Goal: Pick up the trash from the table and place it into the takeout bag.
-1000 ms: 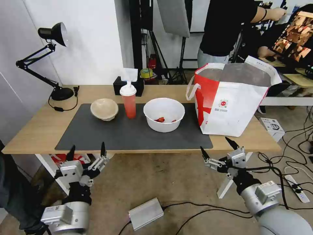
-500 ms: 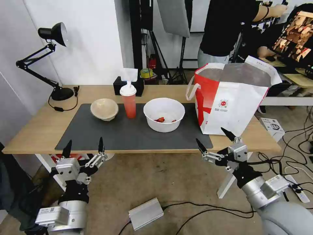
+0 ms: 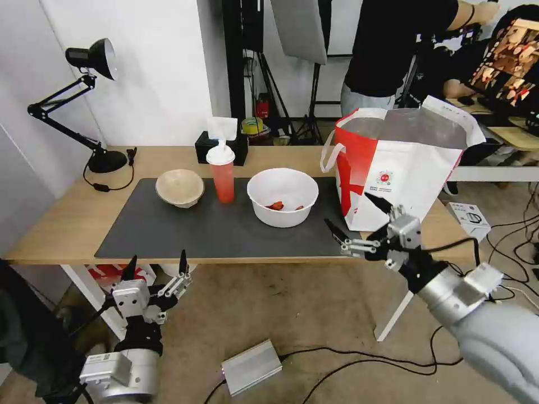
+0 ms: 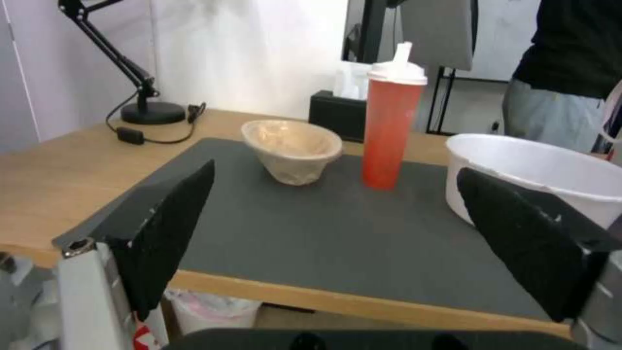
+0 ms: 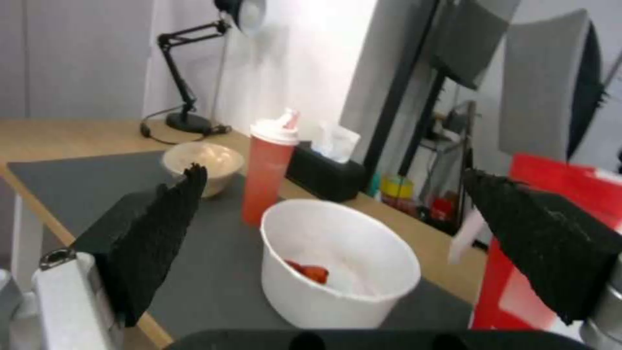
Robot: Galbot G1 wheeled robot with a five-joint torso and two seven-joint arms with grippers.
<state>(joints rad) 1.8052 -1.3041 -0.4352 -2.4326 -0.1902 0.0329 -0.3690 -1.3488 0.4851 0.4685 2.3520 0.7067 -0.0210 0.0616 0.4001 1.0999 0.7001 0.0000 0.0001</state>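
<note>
Right gripper [image 3: 356, 223], jaws spread and empty, hangs at the table [image 3: 56, 230] edge, likely lined up on the white bowl [image 3: 282, 196], which sits on the mat [image 3: 224, 230] holding red scraps. Cup [image 3: 222, 174] and beige bowl [image 3: 179, 188], seemingly empty, stand left of it; the bag [image 3: 398, 174] gapes open at its right. Left gripper [image 3: 156, 268], also spread, waits below the table.

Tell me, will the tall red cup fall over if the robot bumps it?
Probably, yes. The red drink cup is tall and narrow and stands on a small base, so a sideways nudge near its white domed lid could tip it. It looks like smooth plastic, so it may slide on the dark mat first. Its weight cannot be told.
</note>
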